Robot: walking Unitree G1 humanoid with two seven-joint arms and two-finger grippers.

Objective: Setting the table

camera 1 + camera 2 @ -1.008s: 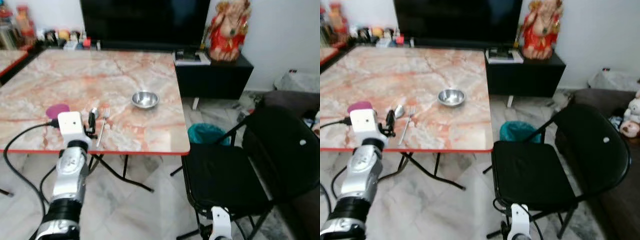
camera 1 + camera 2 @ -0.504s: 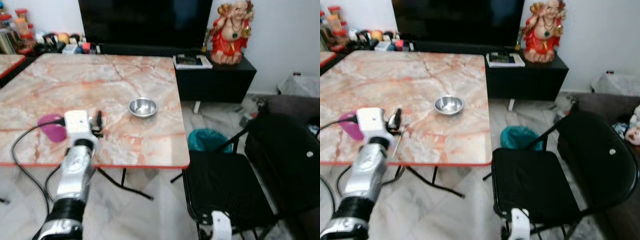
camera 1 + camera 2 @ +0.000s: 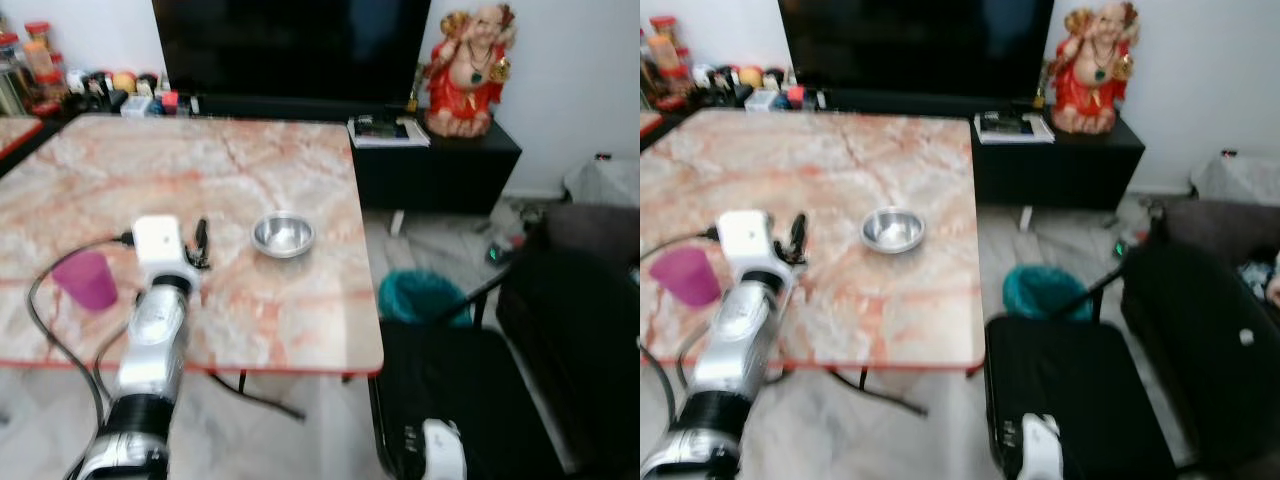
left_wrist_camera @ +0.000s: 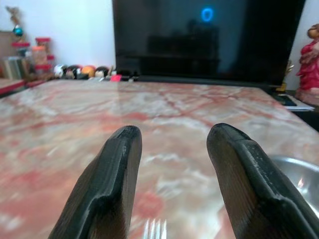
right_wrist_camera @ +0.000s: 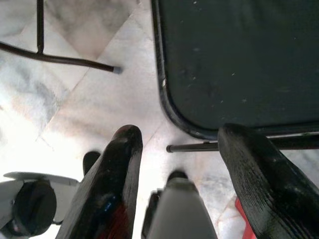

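Here the left gripper [image 4: 172, 189], fingers wide apart, hovers over the fork [image 4: 154, 230], tines pointing away.

A large dark television screen [image 3: 290, 48] stands against the white wall beyond the far edge of the table. To its left, near the table's far left corner, a row of small jars and bottles [image 3: 60, 80] lines a low ledge. To the right of the screen a red and gold figurine [image 3: 467, 70] sits on a black cabinet [image 3: 440, 170], with a small stack of books or papers [image 3: 388, 130] beside it at the cabinet's left end. On the pale marble floor by the table's right edge is a teal bin [image 3: 420, 297]. A black folding chair [image 3: 1140, 390] stands at the table's near right corner; its seat edge and frame bars show in the right wrist view
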